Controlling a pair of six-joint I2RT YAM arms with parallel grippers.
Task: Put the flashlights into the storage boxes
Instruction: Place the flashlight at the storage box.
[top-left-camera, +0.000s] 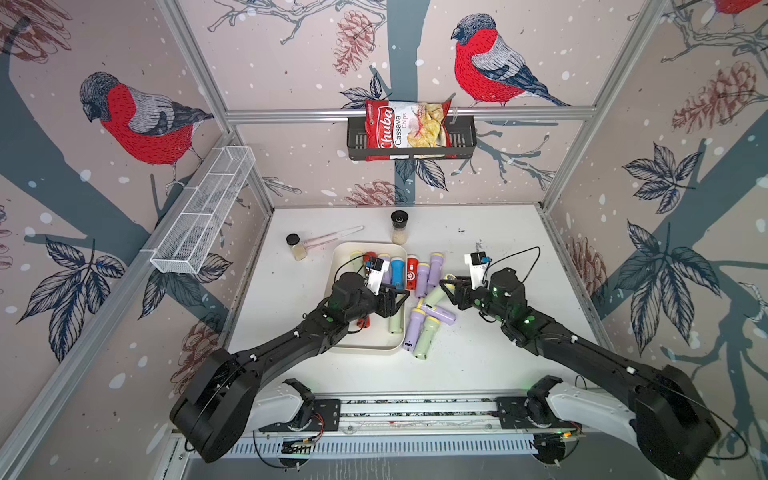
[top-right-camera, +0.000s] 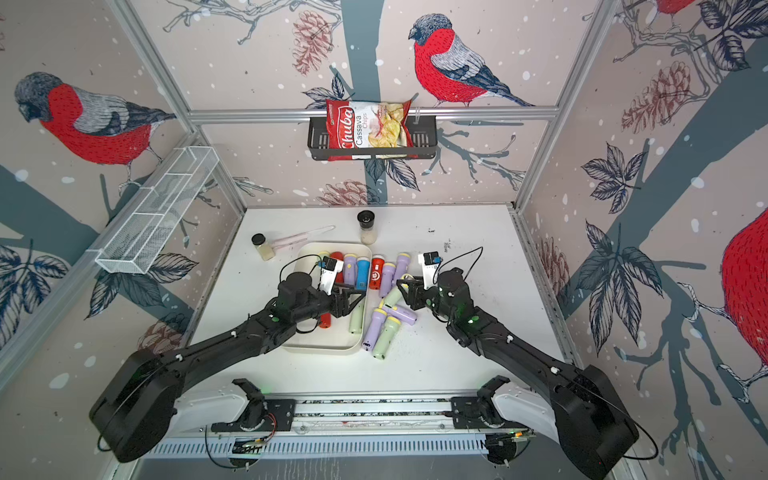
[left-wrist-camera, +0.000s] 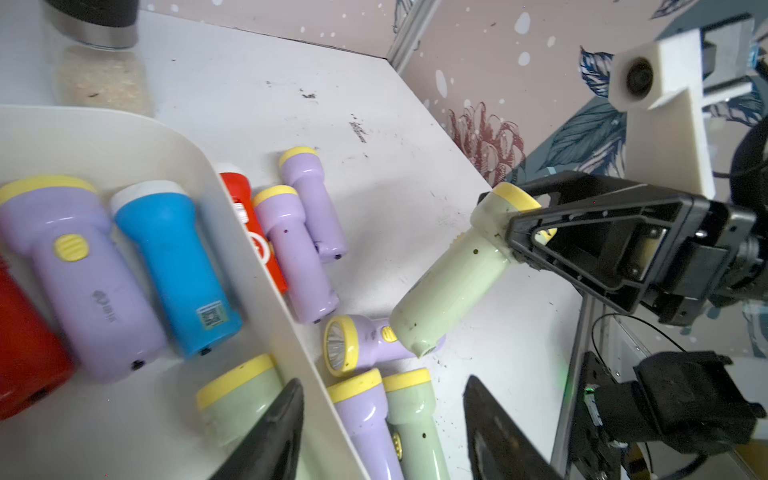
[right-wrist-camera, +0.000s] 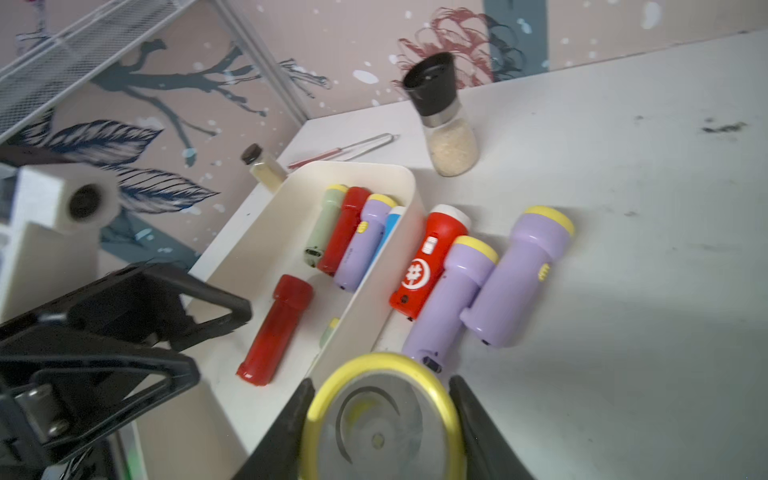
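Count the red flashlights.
3. Red one in the tray's far row; second red lying alone in the tray; third red on the table beside the tray. The left arm covers part of the tray; more may hide.

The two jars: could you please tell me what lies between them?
A slim pink tool lies between them on the table, in both top views.

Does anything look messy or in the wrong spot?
Yes. Several flashlights lie jumbled on the table beside the cream tray, not inside it, and one lilac flashlight lies crosswise among them. The right gripper holds a pale green flashlight at a tilt.
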